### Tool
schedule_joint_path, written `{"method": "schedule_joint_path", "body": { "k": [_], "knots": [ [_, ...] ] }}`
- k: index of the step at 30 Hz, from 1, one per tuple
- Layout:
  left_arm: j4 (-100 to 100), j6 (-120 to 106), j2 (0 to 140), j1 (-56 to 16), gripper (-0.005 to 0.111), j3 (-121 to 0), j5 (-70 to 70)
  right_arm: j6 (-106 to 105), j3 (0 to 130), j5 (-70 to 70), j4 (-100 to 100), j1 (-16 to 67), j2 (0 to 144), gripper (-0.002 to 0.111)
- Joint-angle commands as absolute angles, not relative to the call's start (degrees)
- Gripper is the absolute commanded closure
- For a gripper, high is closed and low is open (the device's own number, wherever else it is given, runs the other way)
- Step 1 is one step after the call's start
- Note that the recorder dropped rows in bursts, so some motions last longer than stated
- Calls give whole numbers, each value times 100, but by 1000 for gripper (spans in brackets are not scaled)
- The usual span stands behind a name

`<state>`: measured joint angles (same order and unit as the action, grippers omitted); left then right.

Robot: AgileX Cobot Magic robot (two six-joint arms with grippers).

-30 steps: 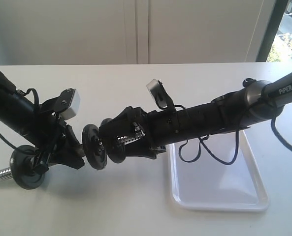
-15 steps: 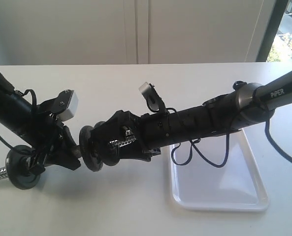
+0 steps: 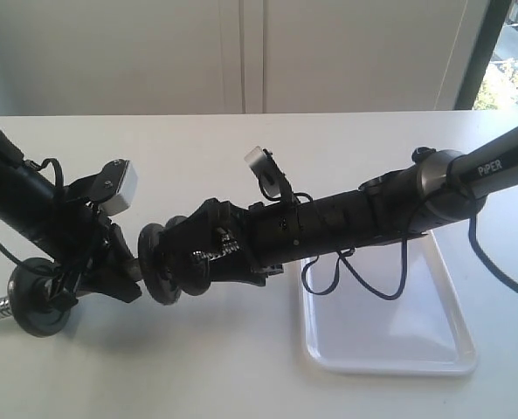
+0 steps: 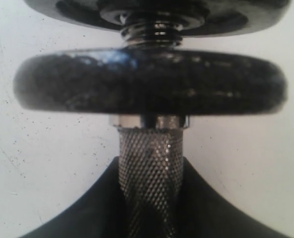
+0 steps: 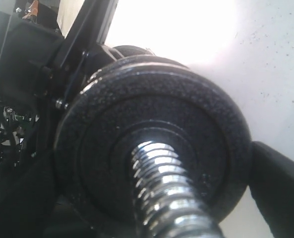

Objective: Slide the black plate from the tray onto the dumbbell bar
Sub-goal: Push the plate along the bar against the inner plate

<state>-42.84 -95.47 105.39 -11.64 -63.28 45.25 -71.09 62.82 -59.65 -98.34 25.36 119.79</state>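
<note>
**Seating the plate along the thread**

The black plate (image 5: 196,124) is off the tray (image 3: 390,349), which lies at 4 o'clock. The plate sits over the threaded end of the dumbbell bar (image 4: 150,168), with bare thread showing between it and the inner disc (image 4: 151,82). If the plate tips, its hole could bind on the thread. A push off the bar's line could twist the bar in its hold, and an early release could let the plate slip off.

The left end effector (image 3: 123,266) reaches in from 10 o'clock and is clamped on the knurled grip. The right end effector (image 3: 202,257) stretches low over the bench (image 3: 241,375) from 3 o'clock. It stands wide and appears to grip the plate's rim.
</note>
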Motion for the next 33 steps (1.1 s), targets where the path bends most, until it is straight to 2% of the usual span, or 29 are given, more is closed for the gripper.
{"method": "schedule_joint_path", "body": {
  "k": [1,4,7,9,14,15,33],
  "knots": [
    [-5310,-9471,10326,-1208,107,-6411,4927,-7325,6350,-6996,-9995,2688,11885,108],
    [-5310,-9471,10326,-1208,107,-6411,4927,-7337,6350,-6996,-9995,2688,11885,104],
    [-5310,-9471,10326,-1208,107,-6411,4940,-7337,6350,-6996,-9995,2688,11885,87],
    [-5310,-9471,10326,-1208,107,-6411,4940,-7345,6350,-6996,-9995,2688,11885,70],
    [-5310,-9471,10326,-1208,107,-6411,4940,-7470,6350,-6996,-9995,2688,11885,8],
    [-5310,-9471,10326,-1208,107,-6411,4940,-7470,6350,-6996,-9995,2688,11885,3],
    [-5310,-9471,10326,-1208,107,-6411,4951,-7459,6350,-6996,-9561,2676,11885,3]
  ]
}}
